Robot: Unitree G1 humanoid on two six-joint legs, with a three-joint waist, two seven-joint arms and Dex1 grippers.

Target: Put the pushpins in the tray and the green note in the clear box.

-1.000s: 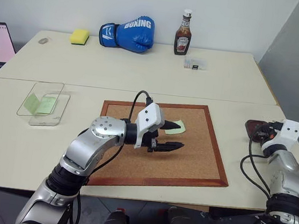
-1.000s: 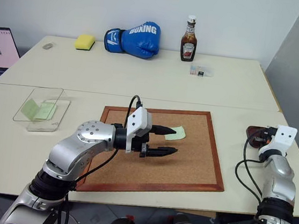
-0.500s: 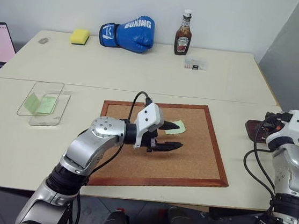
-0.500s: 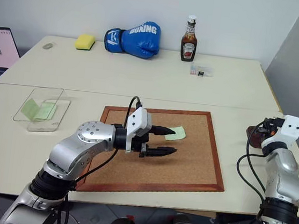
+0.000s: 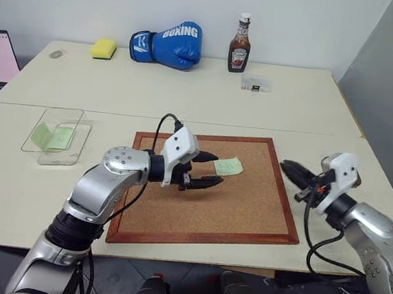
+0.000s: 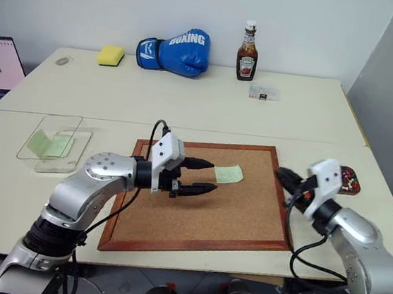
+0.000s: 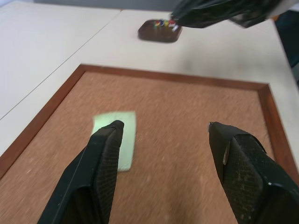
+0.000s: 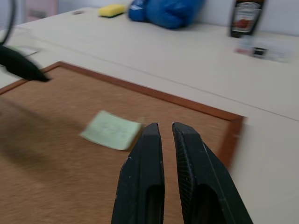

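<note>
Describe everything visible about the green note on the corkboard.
The green note is a small, pale green square of thin paper, blank as far as can be seen. It lies flat on the corkboard, toward its far edge, slightly askew to the frame. Nothing grips it: the left gripper hovers open close beside it, and the right gripper, shut, points toward it from the board's right edge.

Green note (image 5: pixel 228 166) lies flat on corkboard (image 5: pixel 246 209); clear box (image 5: pixel 57 135) open, holding green notes. Pushpins (image 6: pixel 351 181) heaped in brown tray (image 6: pixel 343 186).
</note>
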